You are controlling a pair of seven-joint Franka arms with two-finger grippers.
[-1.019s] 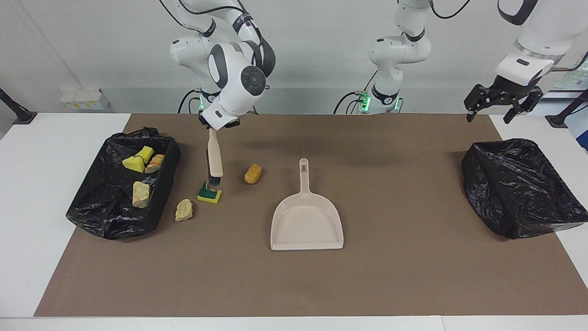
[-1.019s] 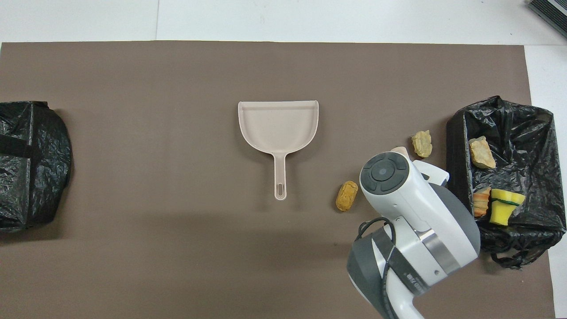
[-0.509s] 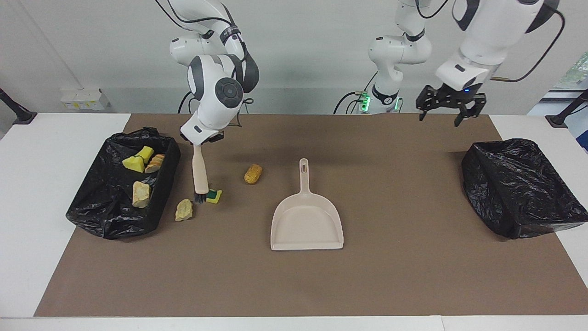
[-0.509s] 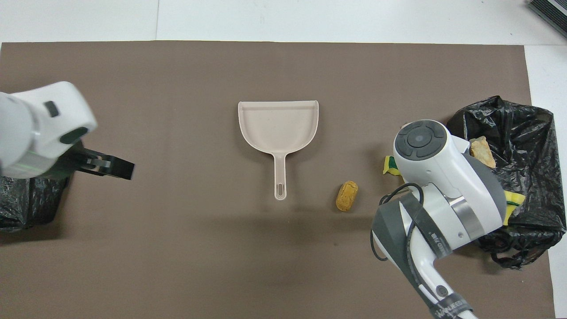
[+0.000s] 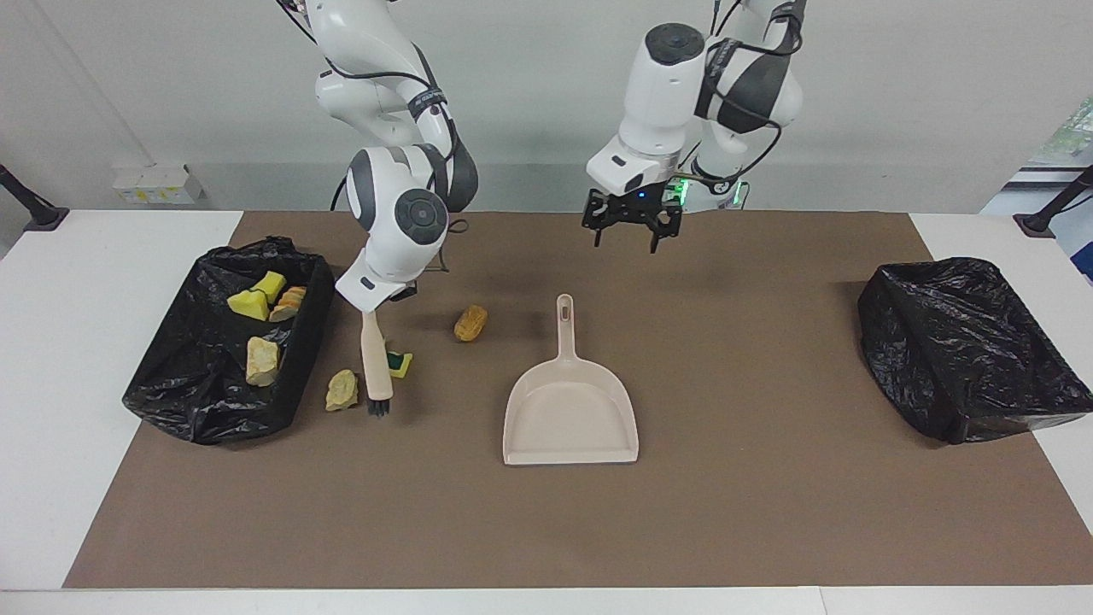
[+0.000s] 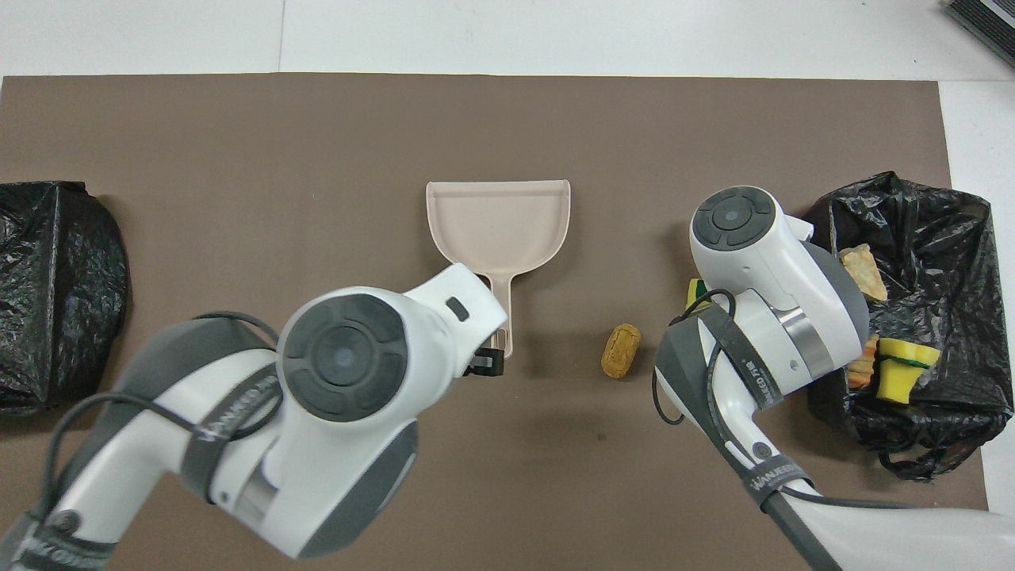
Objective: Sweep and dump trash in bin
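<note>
- The full bin (image 5: pixel 213 401), a black-bagged box, sits at the right arm's end of the table, well apart from the dustpan (image 5: pixel 570 410). Its near edge almost meets the loose scraps.
- Four pieces of trash lie in that bin: a yellow wedge (image 5: pixel 249 305), a yellow sponge bit (image 5: pixel 271 284), an orange bread chunk (image 5: pixel 289 303) and a pale stone lump (image 5: pixel 261 360).
- A second stone lump (image 5: pixel 342 390) lies on the mat just beside the full bin, on the side towards the dustpan.
- The right gripper (image 5: pixel 388 295) is clamped on the handle of the brush (image 5: pixel 374 350). The brush hangs nearly upright with its black bristles low between that lump and the dustpan. I cannot tell whether they touch the mat.
- A yellow-and-green sponge piece (image 5: pixel 398 363) lies right beside the brush.
- A tan bread chunk (image 5: pixel 470 323) lies alone, near the dustpan's handle.
- The dustpan lies flat mid-mat, handle pointing at the robots, with bare mat all round it.
- The left gripper (image 5: pixel 630 235) hangs with its fingers wide and nothing between them, over the mat by the tip of the dustpan's handle and clear of it.
- The second bin (image 5: pixel 965 350), black-bagged, stands at the left arm's end, well apart from the dustpan.
- The brown mat (image 5: pixel 768 512) covers most of the white table (image 5: pixel 85 342), and a grey wall rises at the robots' end.
</note>
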